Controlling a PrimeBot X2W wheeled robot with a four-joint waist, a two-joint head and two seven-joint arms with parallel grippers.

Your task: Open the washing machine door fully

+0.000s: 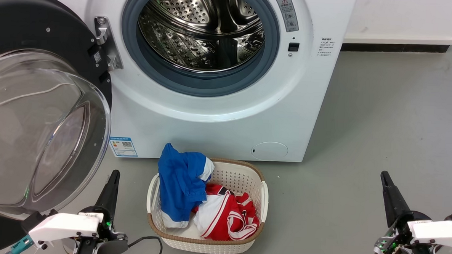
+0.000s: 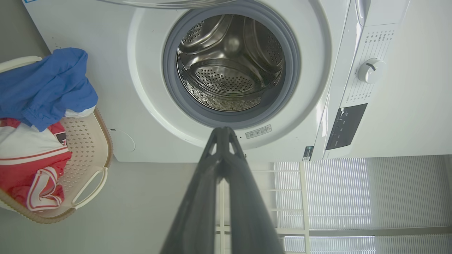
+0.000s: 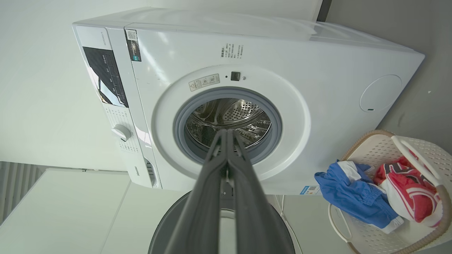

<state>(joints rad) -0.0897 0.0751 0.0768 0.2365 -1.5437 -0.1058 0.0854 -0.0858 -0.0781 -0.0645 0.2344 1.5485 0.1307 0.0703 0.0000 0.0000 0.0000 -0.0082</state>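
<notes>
The large round washing machine door [image 1: 39,115], glossy black rim and bulging clear glass bowl, stands wide open on its metal hinge [image 1: 107,45], off to the left of the big white front-loading washing machine [image 1: 218,123], with the glass bulging toward the head camera. The perforated steel drum [image 1: 199,30] sits fully exposed inside its grey rubber gasket [image 1: 201,86]. The left gripper [image 1: 115,173] is low and just beside the door's lower edge. Its two long dark fingers are pressed together and have hold of nothing. In its own wrist view they point at the drum mouth. Over on the right, well apart from the machine, the right gripper [image 1: 384,176] is also pinched closed and empty. Between the two, on the grey floor [image 1: 362,148] just in front of the machine, sits a cream perforated plastic basket [image 1: 243,173]. A blue garment [image 1: 179,182] hangs over its rim, and a red-and-white garment [image 1: 229,215] lies inside.
</notes>
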